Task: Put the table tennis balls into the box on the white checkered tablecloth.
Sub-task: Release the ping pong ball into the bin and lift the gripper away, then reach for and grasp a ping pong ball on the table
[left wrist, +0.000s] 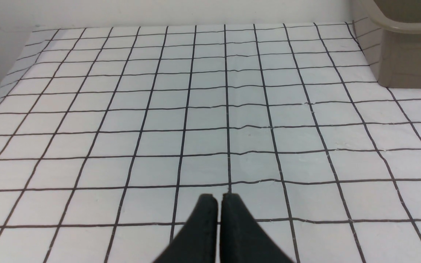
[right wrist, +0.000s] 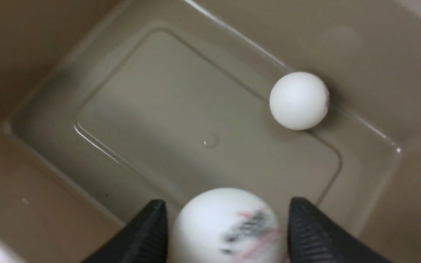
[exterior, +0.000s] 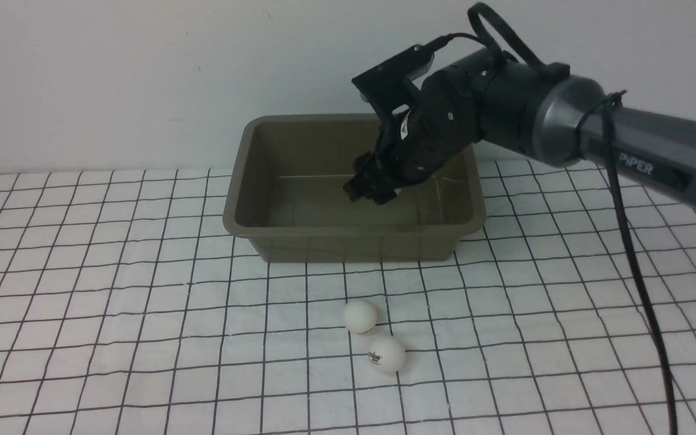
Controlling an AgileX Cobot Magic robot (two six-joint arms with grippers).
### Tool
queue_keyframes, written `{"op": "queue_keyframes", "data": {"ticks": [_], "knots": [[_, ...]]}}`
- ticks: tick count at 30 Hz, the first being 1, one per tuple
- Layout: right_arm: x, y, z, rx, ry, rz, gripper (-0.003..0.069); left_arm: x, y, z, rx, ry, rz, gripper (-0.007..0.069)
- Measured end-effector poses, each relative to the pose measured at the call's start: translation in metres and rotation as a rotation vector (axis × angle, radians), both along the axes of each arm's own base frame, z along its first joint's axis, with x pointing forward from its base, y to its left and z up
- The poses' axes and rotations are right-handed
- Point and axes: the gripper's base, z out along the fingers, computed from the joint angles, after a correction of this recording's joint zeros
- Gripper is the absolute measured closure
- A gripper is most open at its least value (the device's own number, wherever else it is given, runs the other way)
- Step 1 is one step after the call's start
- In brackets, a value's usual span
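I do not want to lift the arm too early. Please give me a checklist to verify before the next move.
1. The right gripper is inside the olive-brown rectangular plastic tub: ok.
2. The blurred white ball between its fingers is released: cannot tell.
3. The free white ball lies inside the tub: ok.
4. All balls in tub: not ok, the logo-printed white ball and the unmarked white ball lie on the white checkered tablecloth.
5. The left gripper is shut, empty: ok.

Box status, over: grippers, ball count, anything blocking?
Left gripper shut over tablecloth. Right gripper open above box, blurred ball between fingers. One ball inside, two balls outside. Nothing blocking.
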Motion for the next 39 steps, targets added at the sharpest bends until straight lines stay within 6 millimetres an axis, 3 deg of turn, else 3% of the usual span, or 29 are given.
{"op": "queue_keyframes", "data": {"ticks": [4,10,13,17,22,30,39], "knots": [[0.000,0.000,-0.002,-0.003,0.004,0.000,0.0185,0.000,0.000,0.000,0.000,0.000,0.000,0.0629],[-0.010,-0.006,0.017,-0.017,0.042,-0.011,0.0168,0.000,0.000,0.000,0.000,0.000,0.000,0.0629],[-0.028,-0.013,0.042,-0.006,0.130,-0.018,0.0167,0.000,0.000,0.000,0.000,0.000,0.000,0.0629],[-0.043,-0.012,0.047,0.005,0.242,0.007,0.0167,0.000,0.000,0.000,0.000,0.000,0.000,0.0629],[-0.068,0.007,0.043,-0.019,0.381,0.100,0.0167,0.000,0.000,0.000,0.000,0.000,0.000,0.0629],[-0.094,0.046,0.035,-0.051,0.366,0.177,0.0167,0.000,0.000,0.000,0.000,0.000,0.000,0.0629],[-0.087,0.057,-0.012,-0.184,0.397,0.133,0.0167,0.000,0.000,0.000,0.000,0.000,0.000,0.0629]]}}
